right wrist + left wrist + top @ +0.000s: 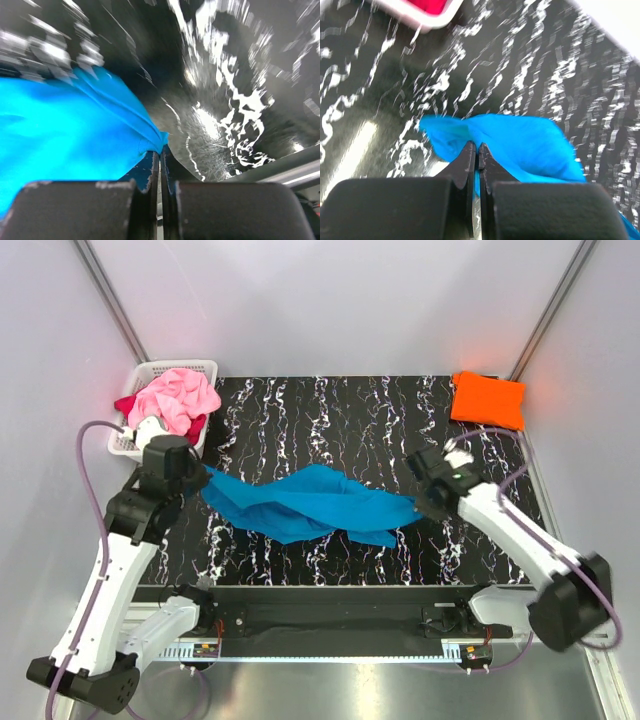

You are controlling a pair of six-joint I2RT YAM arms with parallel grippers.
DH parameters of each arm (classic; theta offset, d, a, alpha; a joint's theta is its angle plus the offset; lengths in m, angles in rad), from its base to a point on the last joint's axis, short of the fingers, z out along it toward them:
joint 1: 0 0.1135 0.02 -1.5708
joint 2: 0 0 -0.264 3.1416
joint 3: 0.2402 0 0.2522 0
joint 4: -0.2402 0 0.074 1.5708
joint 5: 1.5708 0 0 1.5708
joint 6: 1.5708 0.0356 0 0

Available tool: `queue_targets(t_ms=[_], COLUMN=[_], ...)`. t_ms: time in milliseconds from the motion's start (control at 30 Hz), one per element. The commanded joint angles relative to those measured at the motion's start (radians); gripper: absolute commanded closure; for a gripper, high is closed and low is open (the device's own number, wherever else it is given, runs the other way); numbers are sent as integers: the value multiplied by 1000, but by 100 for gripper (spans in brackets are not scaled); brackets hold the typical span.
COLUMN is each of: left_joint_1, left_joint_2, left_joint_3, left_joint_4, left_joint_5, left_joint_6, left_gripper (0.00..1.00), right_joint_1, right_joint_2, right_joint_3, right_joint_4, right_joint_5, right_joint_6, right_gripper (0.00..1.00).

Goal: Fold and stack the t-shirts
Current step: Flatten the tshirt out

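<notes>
The turquoise blue t-shirt (305,503) hangs stretched between both grippers over the middle of the black marbled table. My left gripper (203,478) is shut on its left end, the cloth (520,145) pinched at the fingertips. My right gripper (421,504) is shut on its right end (75,130). The bright orange t-shirt (487,399) lies folded at the far right corner. The light pink t-shirt (178,398) and the dark red one (126,404) are heaped in the basket.
The white plastic lattice basket (200,368) stands at the far left corner; its rim shows in the left wrist view (427,20). Grey walls close the table on three sides. A metal rail (330,592) runs along the near edge.
</notes>
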Motion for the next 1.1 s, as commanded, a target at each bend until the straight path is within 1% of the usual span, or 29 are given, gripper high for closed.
queue_targets(t_ms=[0,33,167,367,467,533,667,833,933,1067], left_joint_1=[-2,-1,-1,-1,-1,-1,-2,-2,-2,-1], left_joint_2=[-30,-36,-62,-48,-21,-2,44,85,98,151], left_joint_3=[124,139,212,377,480,555,669,762,805,912], left_joint_4=[15,16,16,30,36,42,83,116,142,137], left_joint_5=[43,56,100,145,151,181,255,335,335,310], left_joint_6=[120,136,197,286,320,347,400,438,459,475], left_gripper=[100,100,100,100,100,100,100,100,100,100], right_joint_1=[10,10,9,10,10,10,9,9,10,10], right_joint_2=[-147,-164,-233,-259,-268,-273,-283,-294,-296,-271], right_joint_3=[153,216,356,514,601,661,752,826,868,925], right_joint_4=[-182,-199,-230,-179,-150,-135,-101,-49,-11,22], right_joint_5=[163,172,180,198,191,190,181,181,167,164], right_joint_6=[-42,-56,-150,-303,-366,-389,-467,-551,-599,-654], right_gripper=[100,100,100,100,100,100,100,100,100,100])
